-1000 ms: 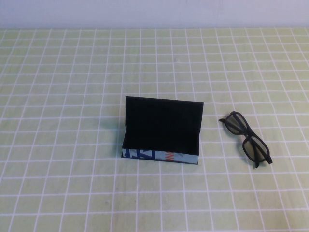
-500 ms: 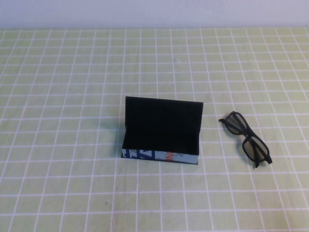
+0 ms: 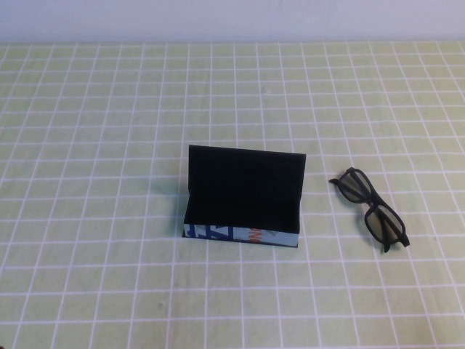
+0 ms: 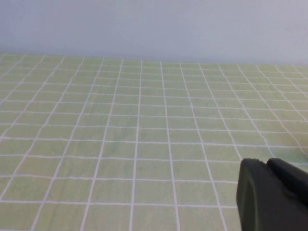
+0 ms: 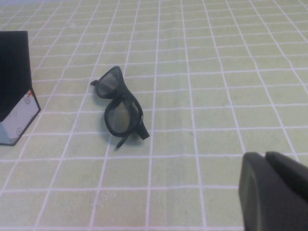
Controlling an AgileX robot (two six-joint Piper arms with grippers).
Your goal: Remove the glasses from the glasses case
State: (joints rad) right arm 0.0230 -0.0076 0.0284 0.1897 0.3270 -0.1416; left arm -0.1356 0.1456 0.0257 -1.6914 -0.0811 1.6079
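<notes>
The right hand (image 5: 274,192) hangs low over the desk (image 3: 87,276) with nothing in it, closed; just ahead of it lies one pair of glasses (image 5: 118,108), folded, and farther off stands one glasses case (image 3: 242,198), lid up and empty. The left hand (image 4: 272,197) hovers over bare cloth, equally closed. The glasses look already out, so both hands should simply stay clear.

Green tablecloth (image 3: 102,218) with white grid lines, pale wall (image 3: 232,18) behind
</notes>
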